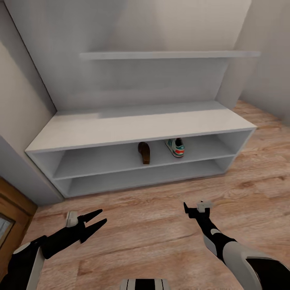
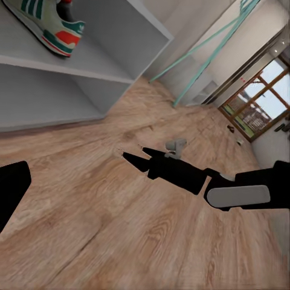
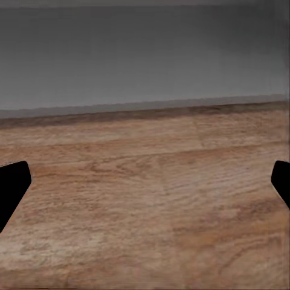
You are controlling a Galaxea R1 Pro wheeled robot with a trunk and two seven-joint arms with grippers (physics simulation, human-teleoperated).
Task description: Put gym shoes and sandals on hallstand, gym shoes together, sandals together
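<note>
1. Head view: the hallstand (image 1: 133, 127) stands at twelve o'clock. On its upper open shelf lie one sandal (image 1: 144, 152) and, just to the sandal's three o'clock, one gym shoe (image 1: 175, 147), near but apart. The left gripper (image 1: 96, 220), at seven o'clock, hangs empty with jaws apart over the corridor floor (image 1: 153, 225). The right gripper (image 1: 188, 210), at five o'clock, is empty; here I cannot tell its jaw state.
2. Left wrist view: the gym shoe (image 2: 51, 27) sits on its shelf; the right gripper (image 2: 134, 158) hovers above planks.
3. Right wrist view: both finger tips (image 3: 12, 187) frame bare planks, jaws spread wide.
4. Judgement: leave room beside each shelved item for its mate.
</note>
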